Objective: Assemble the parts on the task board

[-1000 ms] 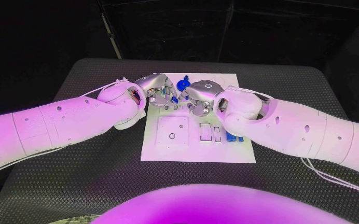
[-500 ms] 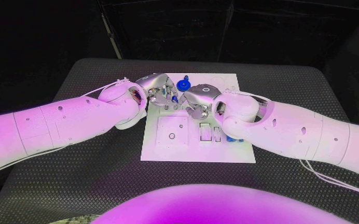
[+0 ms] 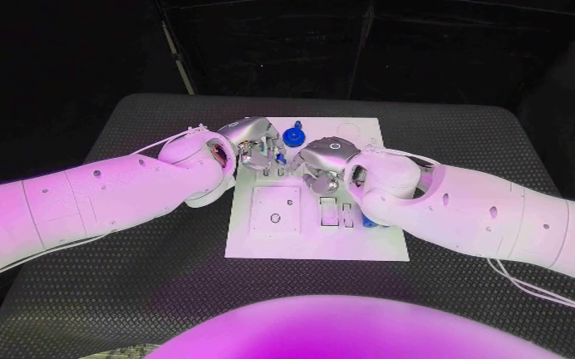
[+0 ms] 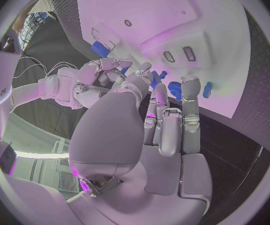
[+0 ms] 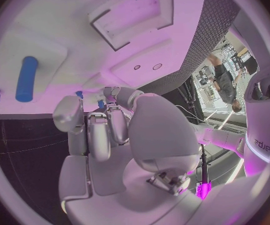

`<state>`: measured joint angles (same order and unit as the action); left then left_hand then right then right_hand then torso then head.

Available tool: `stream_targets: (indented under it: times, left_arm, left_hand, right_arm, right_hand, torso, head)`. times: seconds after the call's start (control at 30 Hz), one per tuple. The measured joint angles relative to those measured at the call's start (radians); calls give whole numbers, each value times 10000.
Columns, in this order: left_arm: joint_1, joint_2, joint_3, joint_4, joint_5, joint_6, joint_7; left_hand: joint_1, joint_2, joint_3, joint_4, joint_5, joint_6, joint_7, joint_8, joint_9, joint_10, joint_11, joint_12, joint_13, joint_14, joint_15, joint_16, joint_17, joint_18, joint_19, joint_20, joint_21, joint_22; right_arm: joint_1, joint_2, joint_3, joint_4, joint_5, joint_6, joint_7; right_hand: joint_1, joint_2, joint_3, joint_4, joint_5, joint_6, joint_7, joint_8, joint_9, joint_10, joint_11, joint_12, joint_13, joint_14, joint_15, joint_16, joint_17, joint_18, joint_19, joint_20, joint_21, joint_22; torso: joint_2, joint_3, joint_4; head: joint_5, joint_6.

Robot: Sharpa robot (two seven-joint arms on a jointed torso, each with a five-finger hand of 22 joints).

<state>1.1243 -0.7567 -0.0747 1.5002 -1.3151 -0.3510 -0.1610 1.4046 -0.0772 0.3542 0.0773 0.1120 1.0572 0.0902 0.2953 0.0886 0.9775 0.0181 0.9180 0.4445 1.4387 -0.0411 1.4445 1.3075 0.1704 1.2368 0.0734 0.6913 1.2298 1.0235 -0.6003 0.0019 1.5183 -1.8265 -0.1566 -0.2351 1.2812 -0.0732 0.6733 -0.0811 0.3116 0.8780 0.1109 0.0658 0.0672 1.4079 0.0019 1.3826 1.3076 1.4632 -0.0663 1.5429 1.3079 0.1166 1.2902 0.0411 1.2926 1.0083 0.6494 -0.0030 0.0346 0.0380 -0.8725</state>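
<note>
Right hand (image 3: 321,159) now lower over smooth white task board (image 3: 316,234), grip unclear.

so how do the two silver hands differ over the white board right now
The left hand sits at the white task board's left edge, nearer its far end; the right hand hangs over the board's middle, nearer the robot. The left hand's fingertips lie among small blue parts. Both are silver, fingers pointing down.

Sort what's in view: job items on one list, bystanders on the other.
Job items:
- task board
- blue round part
- blue cylinder part
- left hand
- right hand

Bystanders:
- black table, which merely carries the board
</note>
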Motion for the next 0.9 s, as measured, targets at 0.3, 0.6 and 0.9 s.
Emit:
stream_targets:
  times: [0.3, 0.6, 0.9]
  left_arm:
    - [0, 73, -1, -19, 1, 55, -76]
    - [0, 342, 0, -80, -234, 318, -461]
    - [0, 626, -2, -30, -1318, 756, -1244]
  left_hand:
    - [2, -1, 52, 0, -32, 0, 0, 0, 0, 0, 0, 0, 1, 0, 0, 0, 0, 0, 0, 0, 0, 13]
    - [2, -23, 108, -22, 7, 0, 0, 0, 0, 0, 0, 0, -9, 94, 17, 71, -1, -117, 210, -5, 324, 157]
    - [-281, -181, 243, 111, 8, 2, 3, 1, 1, 73, -4, 16, -8, 212, 35, 186, -1, -159, 397, -39, 689, 336]
  right_arm:
    - [-18, -886, 7, 639, -142, -280, -211]
    - [-15, -1502, 488, 1417, 248, -1867, 77]
    - [-12, -1774, 649, 1714, 982, -2779, 452]
  right_hand:
    - [-46, -11, -29, -29, 0, 402, 111, 66, 32, 42, 161, -1, 0, 16, 96, 0, -1, -1, 20, 29, 0, 12]
    - [-131, -80, -56, -57, 0, 961, 426, 153, 46, -72, 502, -1, -1, 22, 419, -1, -2, 0, -126, 305, 0, -170]
    - [-183, -133, -83, -84, 0, 969, 434, 153, 45, -108, 537, -1, -1, 36, 432, -1, -3, 0, -126, 378, -1, -189]
  torso:
    - [4, 8, -14]
    - [5, 14, -12]
    - [5, 3, -2]
  head:
    - [35, 0]
    - [-19, 0]
    - [-8, 0]
